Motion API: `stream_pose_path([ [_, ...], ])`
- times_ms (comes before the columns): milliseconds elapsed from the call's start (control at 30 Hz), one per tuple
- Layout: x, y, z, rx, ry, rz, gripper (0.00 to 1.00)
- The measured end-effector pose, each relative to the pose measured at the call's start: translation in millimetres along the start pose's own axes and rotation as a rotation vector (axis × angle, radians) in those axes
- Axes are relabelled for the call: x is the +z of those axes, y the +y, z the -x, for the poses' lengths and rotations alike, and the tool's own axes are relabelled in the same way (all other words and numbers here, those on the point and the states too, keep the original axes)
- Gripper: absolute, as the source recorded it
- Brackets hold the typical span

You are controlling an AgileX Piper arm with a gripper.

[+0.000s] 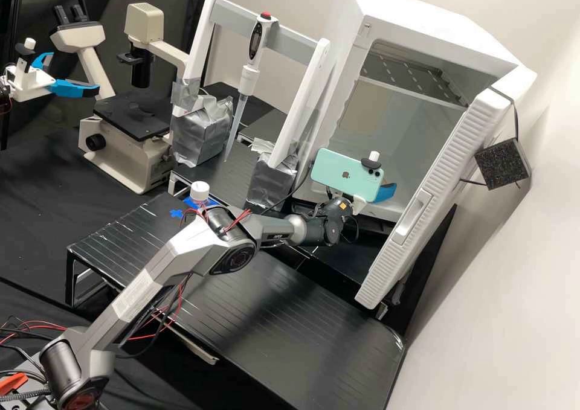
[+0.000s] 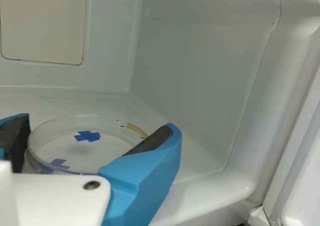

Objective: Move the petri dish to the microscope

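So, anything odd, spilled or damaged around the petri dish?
One thing: a short tan streak at the rim of the petri dish stands out against the pale cabinet floor. Can't tell if it's a stain or a reflection. The dish looks level, with no obvious crack or spill.

Bright Room, Soft Shade

We see the wall point(image 1: 513, 265) brightly lit and a pale sheen on the black counter point(image 1: 275, 283). Inside the white incubator point(image 1: 423, 17), soft grey shade dims one side, and faint glints edge the petri dish point(image 2: 35, 136).
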Motion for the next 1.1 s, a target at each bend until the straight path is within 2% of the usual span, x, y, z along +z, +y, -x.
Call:
stream_pose_path([
  [967,4,0.4,3,-0.003,-0.008,-0.004,0.0],
  [1100,8,9.7,15,0.006,-0.022,-0.007,0.0],
])
